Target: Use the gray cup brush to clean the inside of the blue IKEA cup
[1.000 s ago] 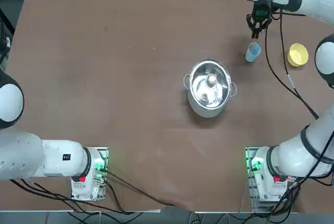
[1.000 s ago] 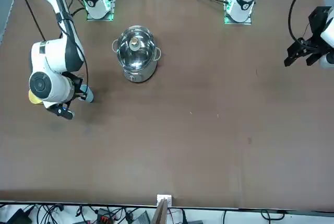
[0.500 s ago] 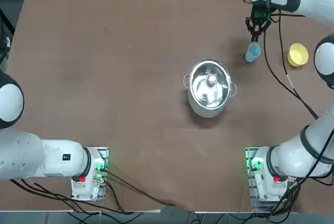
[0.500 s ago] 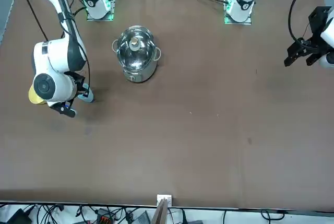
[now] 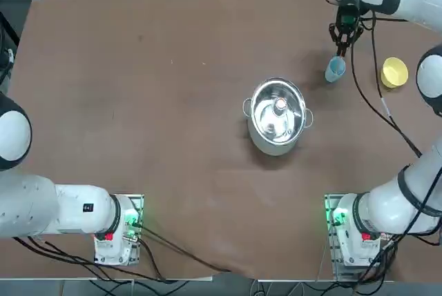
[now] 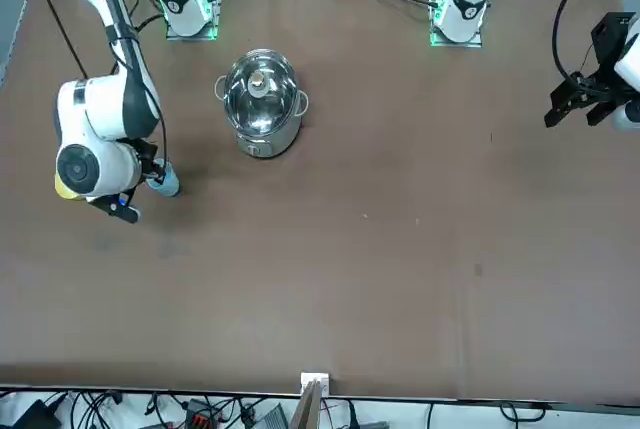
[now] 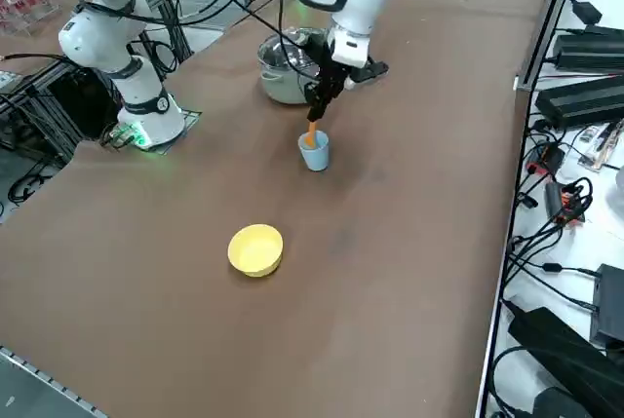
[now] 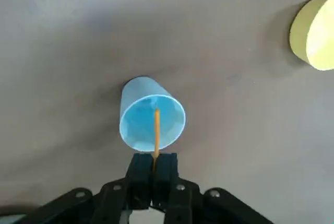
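Holding the gray cup brush (image 8: 156,130) by its orange handle, my right hand (image 8: 154,174) has its fingers pressed together on the stick, directly above the blue IKEA cup (image 8: 152,114); the brush runs straight down from my fingertips into the cup's open mouth, and its head I cannot make out; the cup stands upright on the bench (image 5: 173,137), near the far edge on my right side, toward the far right corner; in the side view the orange stick (image 7: 311,134) pokes out of the cup (image 7: 315,152) just under my hand (image 7: 318,106); a yellow bowl (image 5: 394,72) sits apart from it, nearer the right edge; a steel pot (image 5: 277,116) stands around the bench's middle, well apart from both.
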`<state>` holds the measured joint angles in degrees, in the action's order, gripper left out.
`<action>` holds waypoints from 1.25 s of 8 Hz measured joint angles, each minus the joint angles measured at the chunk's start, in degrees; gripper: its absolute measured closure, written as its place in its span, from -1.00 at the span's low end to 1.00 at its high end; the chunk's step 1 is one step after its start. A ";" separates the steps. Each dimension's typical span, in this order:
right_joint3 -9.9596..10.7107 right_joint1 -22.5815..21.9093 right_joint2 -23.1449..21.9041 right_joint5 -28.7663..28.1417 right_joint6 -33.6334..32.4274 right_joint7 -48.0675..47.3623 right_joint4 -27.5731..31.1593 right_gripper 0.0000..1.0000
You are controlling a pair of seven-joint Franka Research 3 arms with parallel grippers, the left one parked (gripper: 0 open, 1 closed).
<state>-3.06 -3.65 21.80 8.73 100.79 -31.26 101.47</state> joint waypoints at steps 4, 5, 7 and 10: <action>0.68 0.90 0.26 0.17 0.03 0.00 -1.38 0.95; 0.65 0.86 0.58 0.15 0.03 -0.22 -1.95 0.95; 0.36 0.57 1.71 -0.05 1.05 -2.55 -2.97 0.95; -0.36 -0.21 3.19 -1.76 3.75 -6.40 -3.45 0.95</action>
<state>-3.42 -3.86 24.99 6.98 104.54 -37.67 98.02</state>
